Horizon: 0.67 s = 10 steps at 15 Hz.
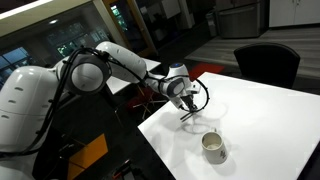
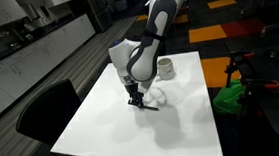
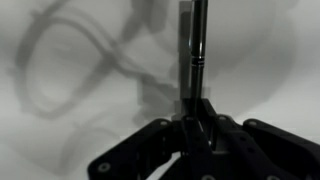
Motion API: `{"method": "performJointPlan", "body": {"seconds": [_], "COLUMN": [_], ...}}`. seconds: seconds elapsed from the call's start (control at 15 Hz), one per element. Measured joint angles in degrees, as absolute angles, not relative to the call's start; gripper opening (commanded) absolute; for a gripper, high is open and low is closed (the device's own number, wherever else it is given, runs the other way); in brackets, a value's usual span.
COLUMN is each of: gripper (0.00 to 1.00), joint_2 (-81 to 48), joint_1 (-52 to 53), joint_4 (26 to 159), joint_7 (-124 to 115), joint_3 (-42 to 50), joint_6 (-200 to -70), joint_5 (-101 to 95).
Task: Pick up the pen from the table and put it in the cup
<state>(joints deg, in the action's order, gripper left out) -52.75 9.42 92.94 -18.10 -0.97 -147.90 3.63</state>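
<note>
My pincer (image 3: pixel 195 120) sat clamped on pen (image 3: pixel 198 45); needed straight lift, firm hold, then carry to cup (image 1: pixel 213 147) by surface (image 1: pixel 270 120) edge.

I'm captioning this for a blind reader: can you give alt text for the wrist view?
A dark pen runs straight up from the black claw at the bottom edge, which looks closed on it. Behind lies the white table, crossed by blurred grey shadows.

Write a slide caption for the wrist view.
Wrist view: gripper closed on the dark pen, its shaft jutting ahead over the white table.
</note>
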Motion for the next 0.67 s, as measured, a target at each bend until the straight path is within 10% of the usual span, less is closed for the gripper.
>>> {"method": "performJointPlan", "body": {"seconds": [0.67], "gripper": [0.03], "joint_2": [-36.80], "joint_1": [9.69], "joint_4": [96.97], "joint_7": [-16.82], "joint_3": [-0.95], "joint_6": [-134.59], "joint_5": [3.35]}}
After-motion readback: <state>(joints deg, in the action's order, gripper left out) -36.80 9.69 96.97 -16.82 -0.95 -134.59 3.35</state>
